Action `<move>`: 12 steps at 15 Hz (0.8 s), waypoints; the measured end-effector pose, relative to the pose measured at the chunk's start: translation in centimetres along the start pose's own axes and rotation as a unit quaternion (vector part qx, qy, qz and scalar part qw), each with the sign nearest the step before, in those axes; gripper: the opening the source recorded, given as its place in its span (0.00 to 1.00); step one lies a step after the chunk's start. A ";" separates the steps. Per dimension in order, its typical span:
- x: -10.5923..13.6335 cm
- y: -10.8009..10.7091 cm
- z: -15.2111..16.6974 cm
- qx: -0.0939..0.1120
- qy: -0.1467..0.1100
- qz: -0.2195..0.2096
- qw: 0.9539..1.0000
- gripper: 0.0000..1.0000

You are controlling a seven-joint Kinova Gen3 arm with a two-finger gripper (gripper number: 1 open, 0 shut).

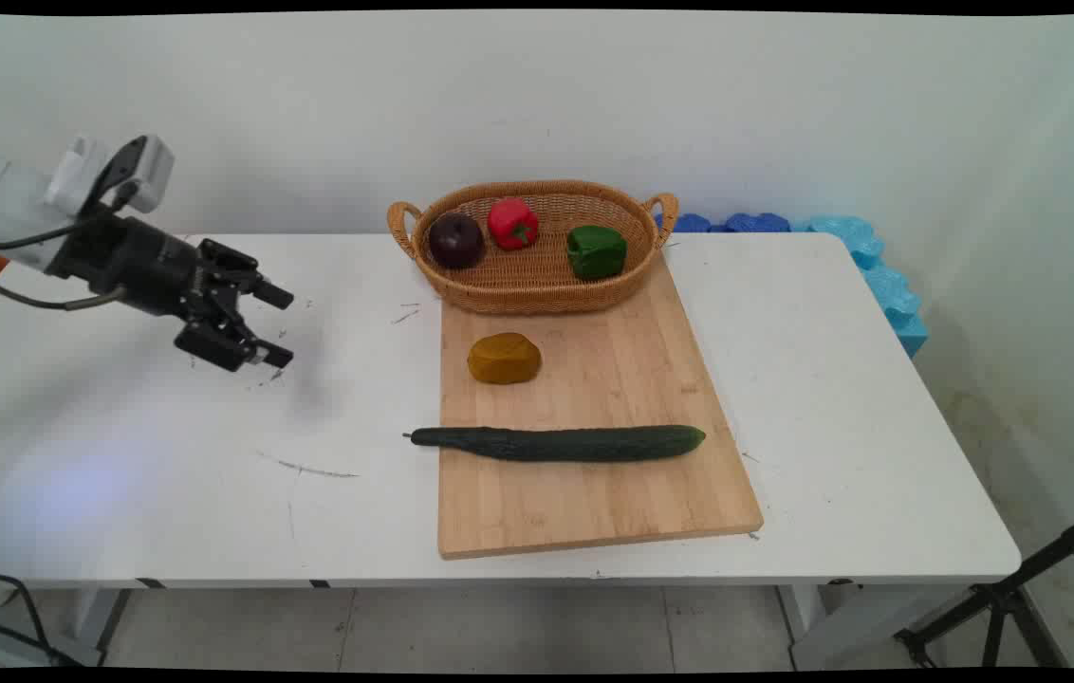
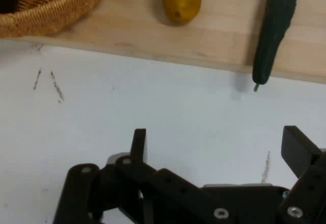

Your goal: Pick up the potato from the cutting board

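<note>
The tool is hanging over the left part of the white desk, pointing right toward the wooden cutting board. Its two fingers are standing wide apart and gripping nothing.

The nearest things are lying on the board: a dark green cucumber is stretching left to right across the near half, its stem end poking just past the board's left edge, and a yellow-brown potato-like lump is sitting farther back. At the board's far end a wicker basket is holding a dark purple fruit, a red pepper and a green pepper, each apart from the others.

Judging by looks, the cucumber is long, stiff and smooth, likely to be slippery and to tip if taken near one end; its middle is seeming the safest hold. The lump is looking compact and easy to pinch across its width.

No brand, label or writing is showing on anything here. Blue foam pieces are lying past the desk's far right corner.
</note>
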 end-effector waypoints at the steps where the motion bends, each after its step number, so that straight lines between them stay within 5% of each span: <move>1: 0.4 0.0 0.5 0.003 -0.002 0.001 1.000 1.00; 12: 7.4 1.6 10.4 0.019 -0.009 0.002 1.000 1.00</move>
